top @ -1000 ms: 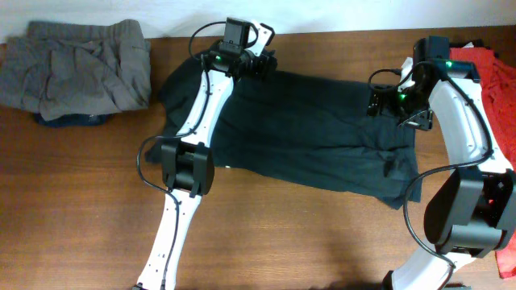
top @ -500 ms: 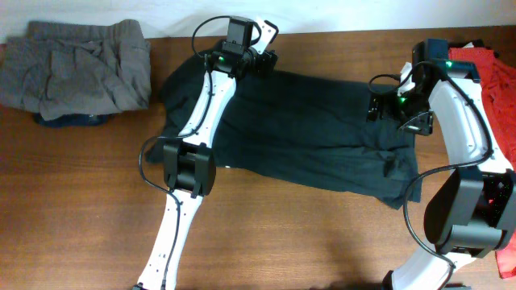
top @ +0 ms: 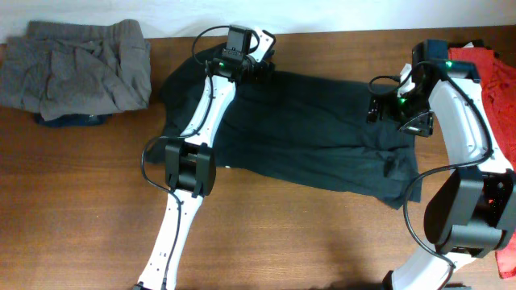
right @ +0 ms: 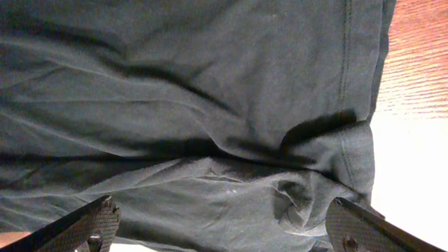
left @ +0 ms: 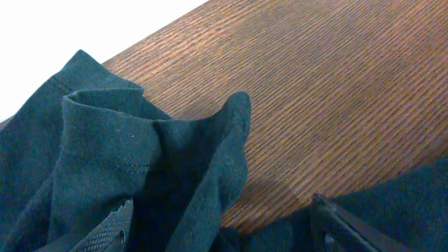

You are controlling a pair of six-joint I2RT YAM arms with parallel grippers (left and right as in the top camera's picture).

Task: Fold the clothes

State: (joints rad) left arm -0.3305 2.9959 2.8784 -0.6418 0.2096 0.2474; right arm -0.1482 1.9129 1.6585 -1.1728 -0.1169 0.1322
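Observation:
A large dark T-shirt (top: 314,133) lies spread across the middle of the wooden table; no lettering shows. My left gripper (top: 260,68) is open at the shirt's far edge, with a raised fold of the dark cloth (left: 189,161) between its fingers (left: 220,231). My right gripper (top: 379,103) is open above the shirt's right part, its fingers (right: 220,227) spread over creased cloth (right: 210,105). A grey garment (top: 76,68) lies bunched at the far left. A red garment (top: 496,76) lies at the far right edge.
A dark blue cloth (top: 68,121) peeks from under the grey garment. The table's far edge (top: 339,34) runs along a white wall. Bare wood (top: 306,234) fills the near half of the table.
My left gripper has lowered slightly toward the table top. The right arm and the shirt look the same.

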